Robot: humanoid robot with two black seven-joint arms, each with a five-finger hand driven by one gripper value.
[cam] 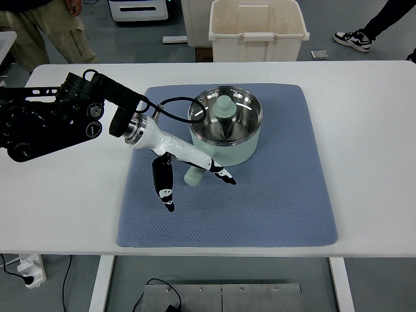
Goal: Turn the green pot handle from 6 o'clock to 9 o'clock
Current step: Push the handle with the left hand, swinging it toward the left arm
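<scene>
No legible text, label, brand, number or sign appears on the pot (pixel 226 130), the mat (pixel 279 195), the tabletop (pixel 370 130), the bin (pixel 257 29) or the left hand (pixel 179 166).

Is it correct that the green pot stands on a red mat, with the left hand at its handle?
Not quite: in the top view the mat is blue, not red. The green pot does stand on it, with the left hand at its handle.
</scene>
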